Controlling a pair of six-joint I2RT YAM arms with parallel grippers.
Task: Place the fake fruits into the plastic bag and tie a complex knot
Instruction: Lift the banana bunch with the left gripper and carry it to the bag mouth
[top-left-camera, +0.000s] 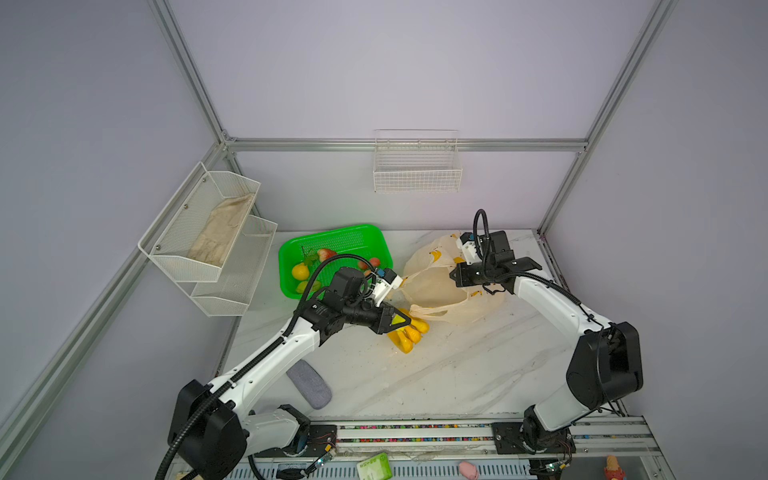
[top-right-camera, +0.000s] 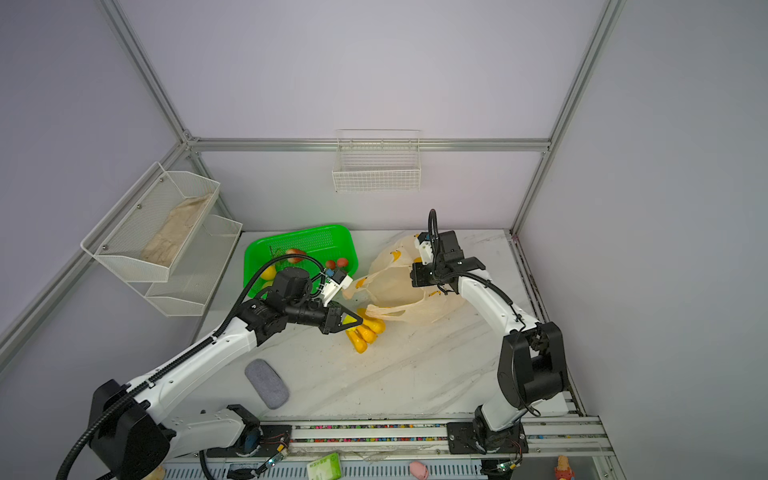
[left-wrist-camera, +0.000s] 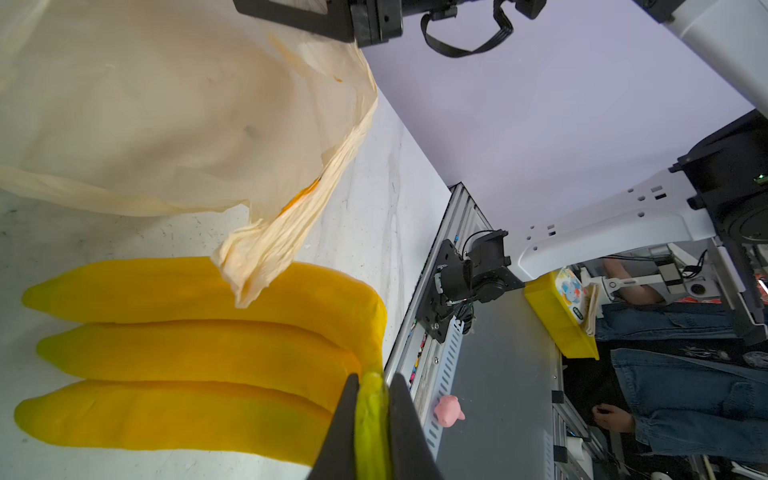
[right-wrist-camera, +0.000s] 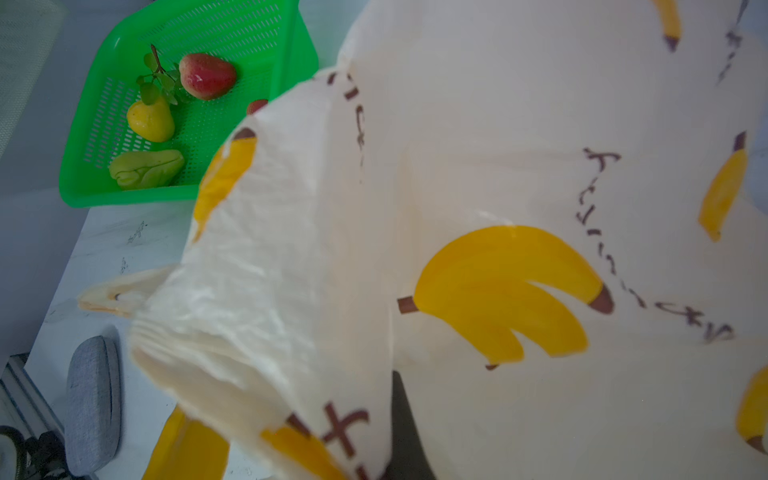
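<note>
Closest to the lens in the left wrist view, the left gripper (left-wrist-camera: 372, 380) is seen clamped on the green-yellow stem of the banana bunch (left-wrist-camera: 199, 353). The bunch hangs above the marble-look tabletop (left-wrist-camera: 83, 232) at the mouth of the plastic bag (left-wrist-camera: 145, 116), with one crumpled bag handle (left-wrist-camera: 266, 257) draped across it. The bunch is judged light, stiff and smooth. The stem is the one part narrow enough for the fingers, though some swinging may be expected from so small a hold. In both top views the left arm is stretched low and forward, its wrist rolled sideways and the gripper pointed at the bag's near edge. The right arm is folded high at the elbow and reached back over the bag, where the right gripper (top-left-camera: 456, 275) is closed on the raised rim. The green basket (top-left-camera: 336, 232) is set just beside the bag, on the left arm's side. In the right wrist view the bag's thin film is draped over one dark finger (right-wrist-camera: 402, 419). It is judged limp, slippery and liable to collapse unless pinched at rim or handles. Other toy fruits (right-wrist-camera: 150, 120) are seen in the basket.
</note>
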